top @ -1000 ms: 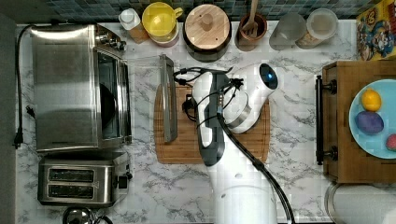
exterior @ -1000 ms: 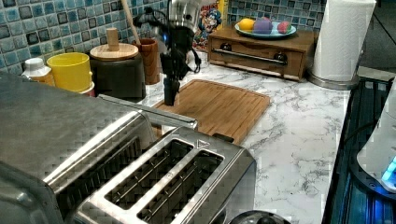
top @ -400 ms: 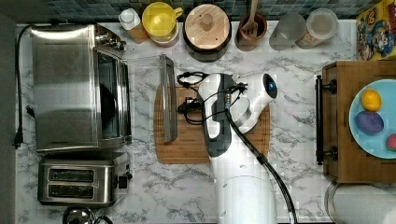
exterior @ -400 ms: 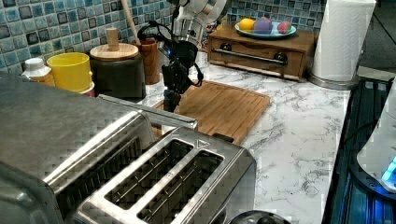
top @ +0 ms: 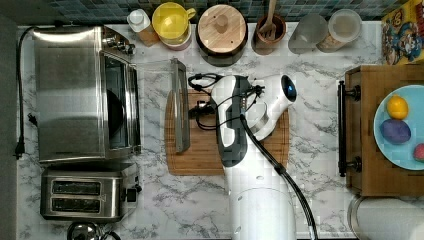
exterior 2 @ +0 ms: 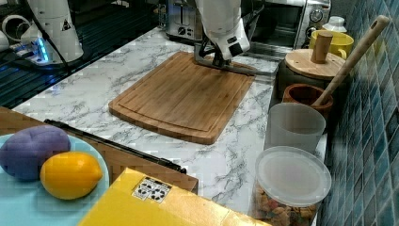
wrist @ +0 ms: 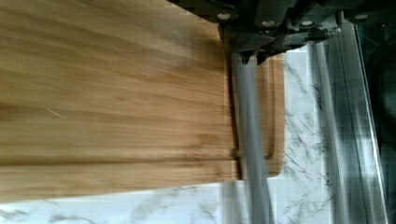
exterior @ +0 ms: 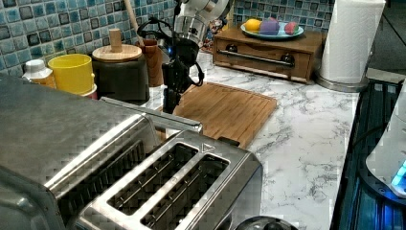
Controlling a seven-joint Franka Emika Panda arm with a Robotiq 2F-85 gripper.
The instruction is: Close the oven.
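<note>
Gripper [top: 196, 107] sits at the 9 o'clock end of your arm [top: 250, 150] in the top view, low over the wooden cutting board, and you cannot tell from these pictures whether it is spread or pinched. In the left view the gripper [exterior: 170, 101] hangs just behind the door's bar handle [exterior: 158, 116], close to it, though contact cannot be confirmed. In the wrist view the handle [wrist: 252, 154] runs as a grey bar straight out from under the gripper body, across the edge of the board [wrist: 116, 93] and over the marble beyond. Moving outward in the top view, the handle [top: 180, 107] lies at the gripper's 9 o'clock, along the board's edge, with the glass door [top: 152, 105] folded down flat between it and the oven [top: 70, 95]. So your oven is open, standing at 9 o'clock on the counter with its cavity facing the arm. A two-slot toaster [top: 82, 195] sits at the oven's 6 o'clock, just beside it. At the gripper's 12 o'clock, along the tiled wall, stand a yellow cup [top: 172, 22] and a dark canister with a wooden lid [top: 221, 27]. Far off at 3 o'clock, a blue plate [top: 395, 150] rests on a wooden box [top: 362, 165].
</note>
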